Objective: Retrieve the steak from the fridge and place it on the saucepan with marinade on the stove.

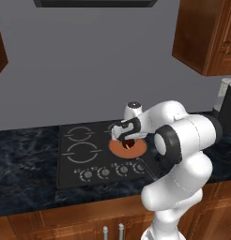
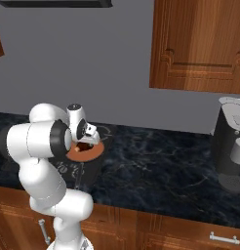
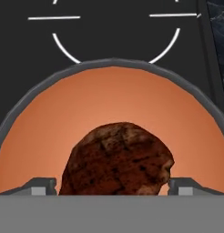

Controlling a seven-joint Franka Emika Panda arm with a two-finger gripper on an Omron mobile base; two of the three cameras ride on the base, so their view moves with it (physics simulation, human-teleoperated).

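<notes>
You have one steak (image 3: 116, 159), one saucepan with marinade (image 3: 36, 118) and one stove (image 1: 84, 152) set in the dark marble tabletop (image 2: 156, 168). The steak sits in the orange marinade inside the pan, on the stove's right front burner. Your pincer (image 3: 112, 185) hangs low over the pan with its fingers (image 3: 41, 185) spread wide, one either side of the steak; the right one is just beside it, the left one stands clear. It is not pinching the steak.

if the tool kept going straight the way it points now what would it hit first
Most likely the steak, sitting between the open tool's tips, with the saucepan with marinade right beneath it.
</notes>
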